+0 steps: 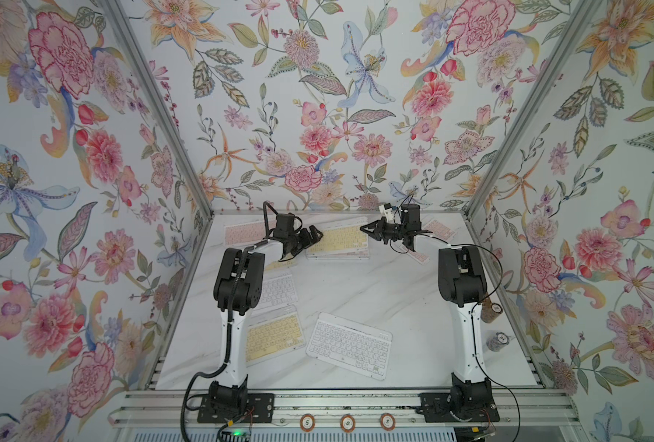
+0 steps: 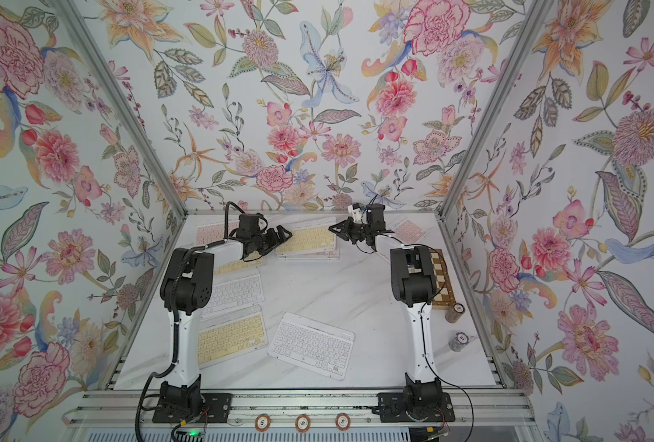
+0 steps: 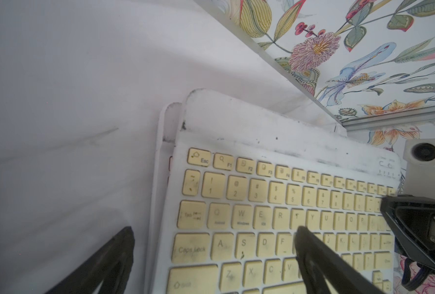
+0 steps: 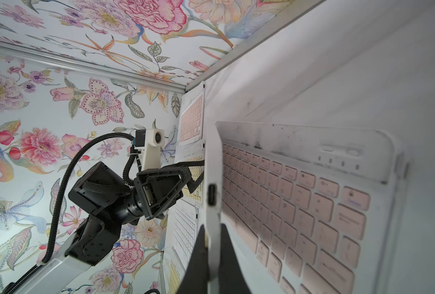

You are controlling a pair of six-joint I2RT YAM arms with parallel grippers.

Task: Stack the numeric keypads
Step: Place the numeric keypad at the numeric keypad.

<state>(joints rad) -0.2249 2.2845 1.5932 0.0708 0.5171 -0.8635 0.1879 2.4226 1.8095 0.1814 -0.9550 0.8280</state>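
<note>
**A:** Why is the marble table [image 1: 375, 291] so scattered?

**B:** The job is, I think, only partly done. A white keypad [image 1: 350, 350] and a front yellow keypad [image 1: 275, 338] lie flat and single near the front, and others lie beside the left arm. The pile is at the back middle, where both arms can reach it.

**A:** What is on top of the pile?

**B:** The top yellow keypad [image 1: 338, 237]. In the left wrist view it sits a little shifted on the keypad below [image 3: 166, 132], so their edges do not match. I judge that both arms are there to square it.

**A:** How do the grippers stand?

**B:** The left gripper [image 1: 315, 234] hovers with its fingers [image 3: 310, 252] spread wide. One finger is over the yellow keys and the other is over bare table beside the pile, and it holds nothing. The right gripper [image 1: 362, 229] is at the opposite short side. Its fingers [image 4: 198, 257] are pressed onto a thin white edge with a small port [image 4: 211, 193]. This edge seems to be the side of the top yellow keypad, though I am not fully sure. Such an edge pinch lets it shift the thin board without covering the keys.
</note>
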